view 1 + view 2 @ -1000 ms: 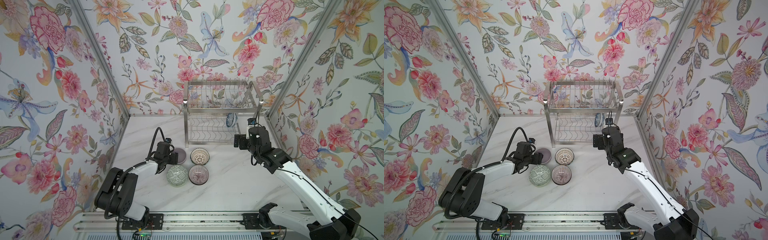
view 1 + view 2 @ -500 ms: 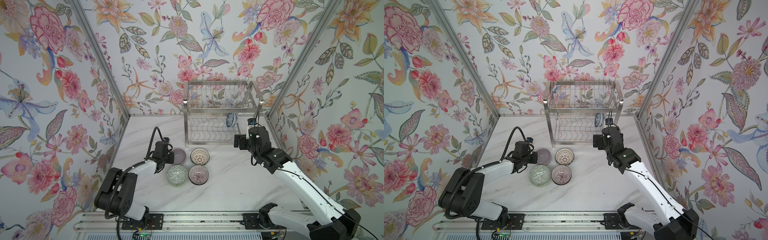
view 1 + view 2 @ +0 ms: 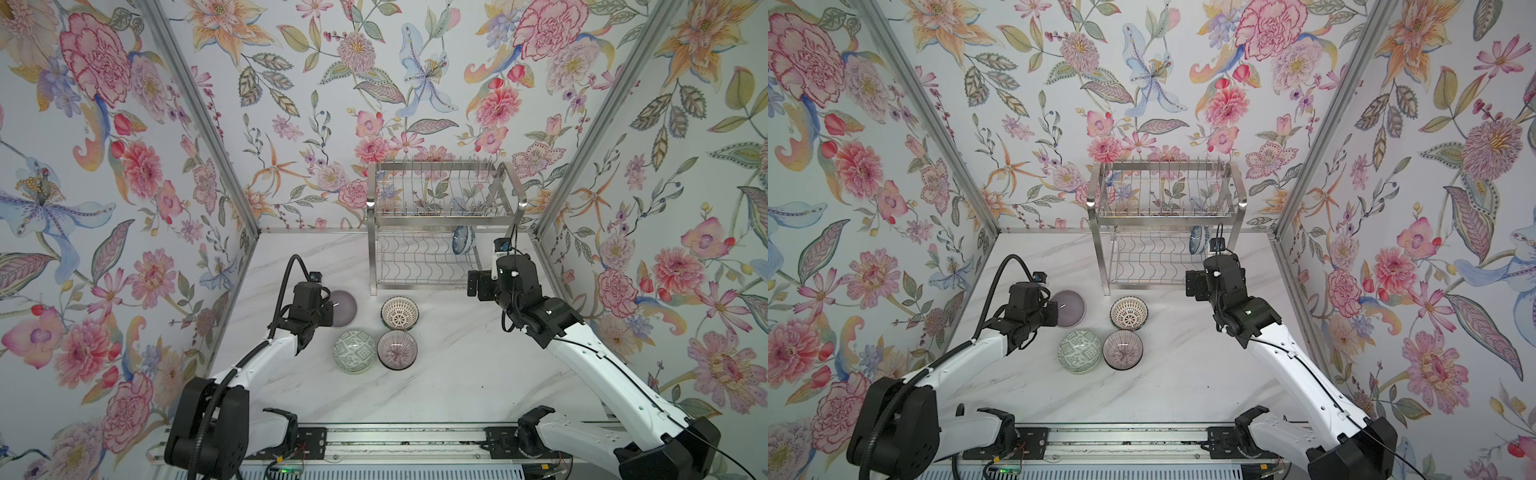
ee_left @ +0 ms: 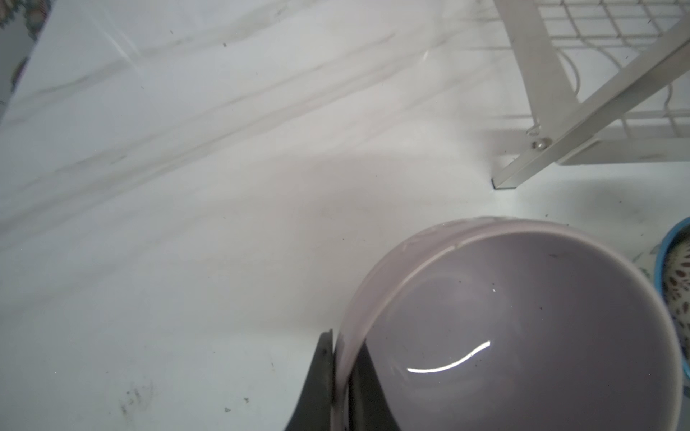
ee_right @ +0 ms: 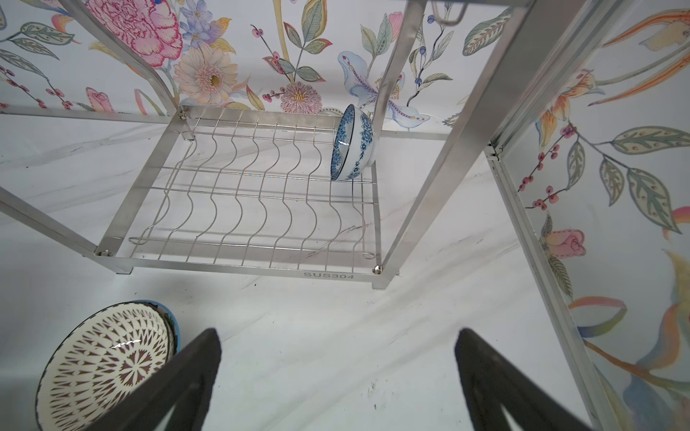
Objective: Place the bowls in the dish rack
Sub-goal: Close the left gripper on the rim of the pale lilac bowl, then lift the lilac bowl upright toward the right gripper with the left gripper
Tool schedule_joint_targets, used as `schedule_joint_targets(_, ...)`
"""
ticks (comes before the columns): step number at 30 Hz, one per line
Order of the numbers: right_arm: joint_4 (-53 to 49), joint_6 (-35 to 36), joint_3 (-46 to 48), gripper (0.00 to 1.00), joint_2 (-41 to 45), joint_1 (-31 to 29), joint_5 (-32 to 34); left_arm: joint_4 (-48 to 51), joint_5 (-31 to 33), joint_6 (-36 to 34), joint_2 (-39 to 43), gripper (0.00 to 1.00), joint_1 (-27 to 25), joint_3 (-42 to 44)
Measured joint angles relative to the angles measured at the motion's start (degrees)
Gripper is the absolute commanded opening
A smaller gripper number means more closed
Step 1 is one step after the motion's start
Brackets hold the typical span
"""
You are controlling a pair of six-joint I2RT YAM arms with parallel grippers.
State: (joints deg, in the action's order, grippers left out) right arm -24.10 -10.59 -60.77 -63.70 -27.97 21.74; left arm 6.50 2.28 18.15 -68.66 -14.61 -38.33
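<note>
The lilac bowl (image 3: pixel 345 307) sits just left of centre in both top views, held a little above the desk (image 3: pixel 457 374), off the near left leg of the dish rack (image 3: pixel 419 286). Your left hand (image 4: pixel 345 341) is clenched on its rim, one finger inside the wall and one outside, as the left wrist view shows.

That bite looks thin and sits at one edge, so I judge the bowl will want to swing down about the pinch. Keep lifting it straight and slowly. Keep your wrist steady and clear the white lattice bowl (image 3: pixel 400 312) just to its right before you carry it. Aim for the rack's lower wavy shelf, above centre in the frame. Tip the bowl on edge into a free trough, left of the blue floral bowl (image 3: pixel 464 240), which stands on edge at the shelf's right end. Let go only once the wire bears it.

Your right hand (image 5: pixel 338 336) hangs released and empty by the rack's right front leg, right of centre; keep it out of the path.

You have five bowls in view. One is in the rack, the lilac one is in your left hand, and three are on the desk: white lattice, and below it the grey-green geometric bowl (image 3: pixel 354 351) beside the purple-lined bowl (image 3: pixel 397 349). There is one rack with two tiers, and two hands.
</note>
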Motion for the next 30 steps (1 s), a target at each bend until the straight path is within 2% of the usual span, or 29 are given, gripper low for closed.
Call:
schedule_joint_targets(6, 1.2, 0.0, 0.1, 0.99, 0.0, -0.3, -2.0, 3.9, 4.7, -1.2, 9.3, 0.00, -2.3, -5.2)
schedule_joint_targets(12, 2.6, 0.0, -0.1, 0.99, 0.0, -2.1, -5.0, 6.1, 10.7, -2.3, 10.4, 0.00, -15.3, -12.5)
schedule_joint_targets(15, 3.1, 0.0, -0.7, 0.99, 0.0, -3.7, -7.1, 5.6, 10.9, -2.3, 9.8, 0.00, -19.4, -13.9)
schedule_joint_targets(21, 5.3, -0.1, -1.8, 0.99, 0.2, -6.7, -13.0, 3.8, 12.4, -2.3, 4.8, 0.00, -21.1, -13.9)
schedule_joint_targets(30, 8.5, -3.3, -2.3, 0.99, 0.6, -10.7, -20.4, 0.5, 15.0, -2.3, -3.8, 0.00, -27.6, -18.3)
